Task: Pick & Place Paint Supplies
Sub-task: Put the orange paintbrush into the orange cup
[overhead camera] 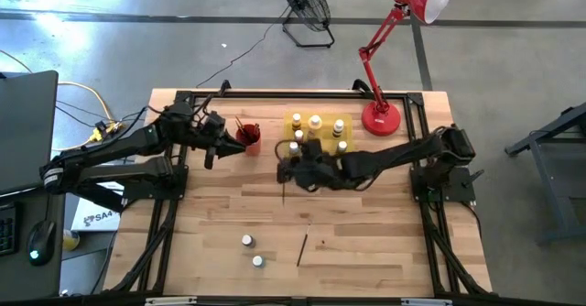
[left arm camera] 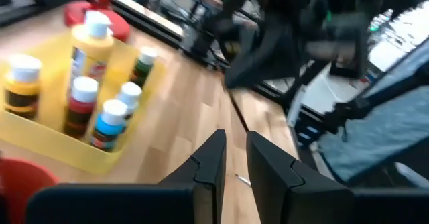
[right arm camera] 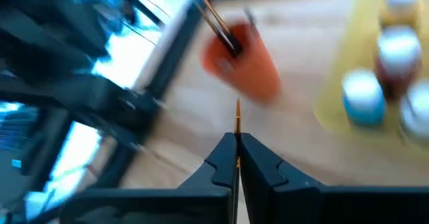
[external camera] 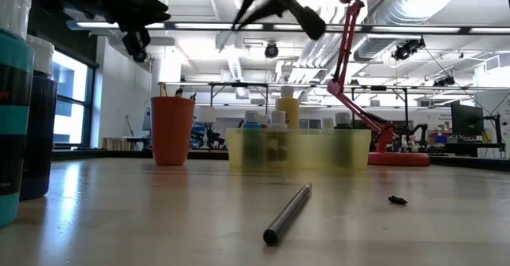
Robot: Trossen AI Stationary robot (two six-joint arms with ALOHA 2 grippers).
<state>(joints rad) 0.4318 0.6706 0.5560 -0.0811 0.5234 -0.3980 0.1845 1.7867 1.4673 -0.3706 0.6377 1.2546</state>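
Observation:
My right gripper (overhead camera: 287, 169) hovers above the table beside the yellow tray (overhead camera: 302, 121) and is shut on a thin paintbrush (overhead camera: 284, 192). The red cup (right arm camera: 242, 62) lies ahead of it and holds other brushes (right arm camera: 218, 24). My left gripper (overhead camera: 212, 147) hangs left of the red cup (overhead camera: 249, 137), its fingers (left arm camera: 214, 158) a little apart, with nothing between them. Several bottles (left arm camera: 86, 102) stand upright in the tray. Two small white-capped bottles (overhead camera: 252, 250) stand near the table's near edge, and one loose brush (overhead camera: 302, 248) lies flat beside them. My right gripper pinches the thin paintbrush between its two fingers (right arm camera: 224, 158). A short length with a golden ferrule (right arm camera: 237, 119) sticks out ahead of the fingertips toward the cup. The dark handle (overhead camera: 284, 196) trails back toward the table's near edge. The brush is lifted clear of the table.
A red desk lamp (overhead camera: 382, 116) stands at the table's far right corner, to the right of the tray. A tiny dark scrap (overhead camera: 322, 243) lies near the loose brush. In the low view, tall bottles (external camera: 16, 99) loom close at the left edge. Bare wood spreads across the table's middle (overhead camera: 366, 224).

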